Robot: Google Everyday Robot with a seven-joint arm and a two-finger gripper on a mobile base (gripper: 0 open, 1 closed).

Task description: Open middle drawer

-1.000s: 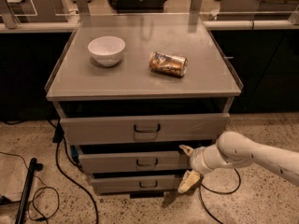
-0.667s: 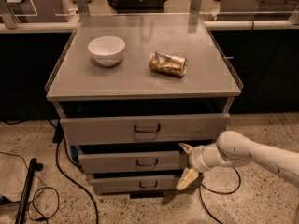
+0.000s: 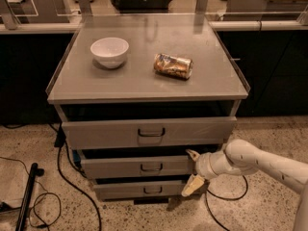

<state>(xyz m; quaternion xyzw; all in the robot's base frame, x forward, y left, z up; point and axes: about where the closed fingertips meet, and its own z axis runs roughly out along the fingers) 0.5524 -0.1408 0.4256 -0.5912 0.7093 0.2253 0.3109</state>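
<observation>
The grey cabinet has three drawers. The middle drawer (image 3: 139,167) has a mid-sized grey front and a small dark loop handle (image 3: 151,167). It sits slightly out from the cabinet, less far than the top drawer (image 3: 149,131). My gripper (image 3: 192,170) is at the right end of the middle drawer's front. Its pale fingers are spread, one (image 3: 193,154) at the drawer's top edge and one (image 3: 192,186) below it. It holds nothing. The white arm (image 3: 260,162) comes in from the right.
A white bowl (image 3: 109,51) and a can (image 3: 173,65) lie on the cabinet top (image 3: 144,83). The bottom drawer (image 3: 144,189) is below. Black cables (image 3: 72,186) and a dark pole (image 3: 26,196) lie on the speckled floor at the left.
</observation>
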